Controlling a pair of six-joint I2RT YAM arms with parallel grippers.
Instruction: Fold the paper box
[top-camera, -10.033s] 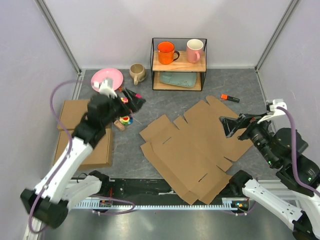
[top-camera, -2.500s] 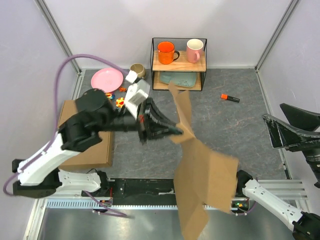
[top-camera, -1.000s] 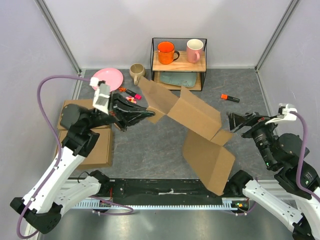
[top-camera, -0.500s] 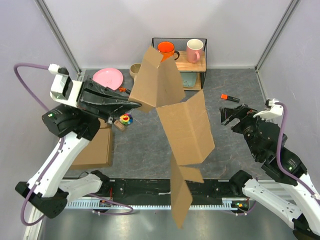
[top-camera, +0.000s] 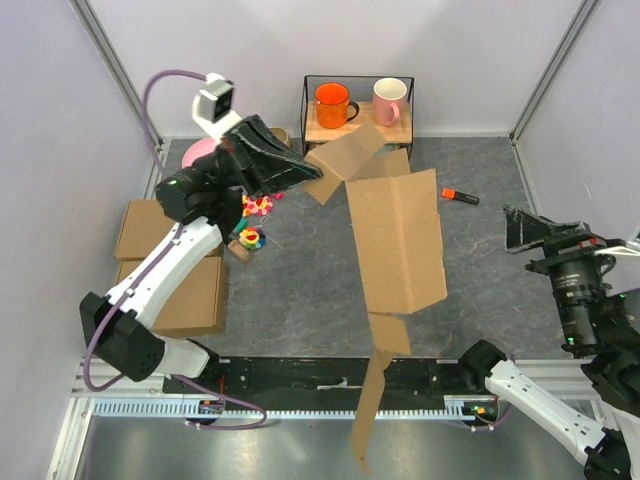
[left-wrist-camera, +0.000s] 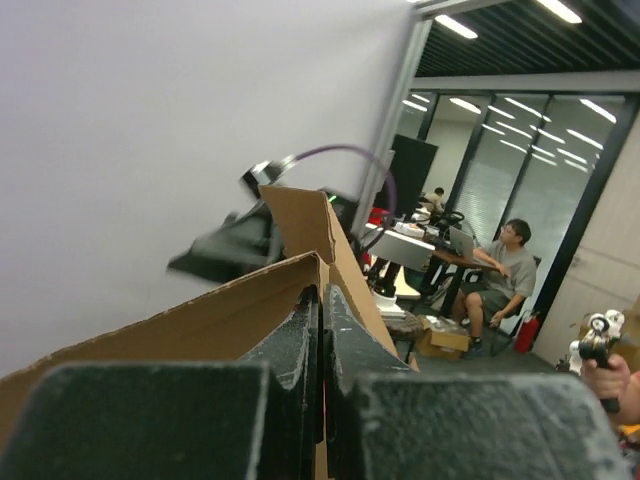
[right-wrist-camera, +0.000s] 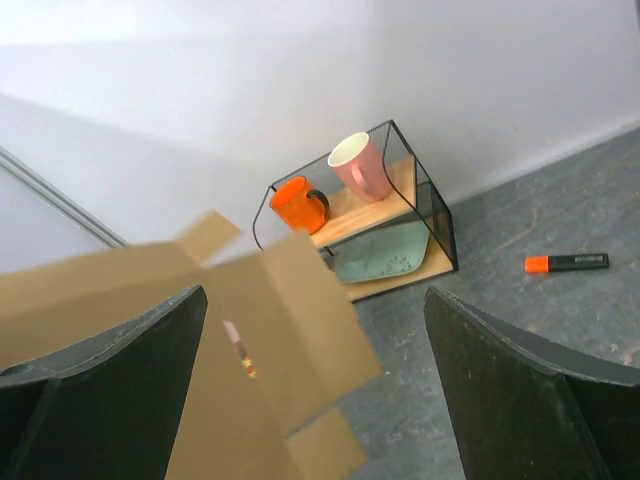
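The left gripper (top-camera: 310, 176) is clamping its fingers tight on a top edge flap of the paper box (top-camera: 395, 240); in the left wrist view the two black fingers (left-wrist-camera: 300, 330) are pressing together with the brown card sandwiched between them. From that single pinch the whole sheet is hanging in the air over the middle of the table (top-camera: 480, 170), mostly unfolded. Its broad panel is sloping down toward the near edge and a narrow end flap is dangling lowest, while an upper flap is reaching toward the wire rack (top-camera: 358, 128) with the orange mug (top-camera: 332, 105) and pink mug (top-camera: 388, 100). The right gripper (top-camera: 528, 230) is waiting well apart at the right side, jaws spread wide and holding nothing, facing the sheet.

The step in hand looks like repositioning the blank, not creasing it: no wall is standing up yet. The next move probably calls for laying the sheet flat on the table again, then having the right gripper take a side flap while the left is steadying the base, since a sheet hanging from one flap can swing or twist
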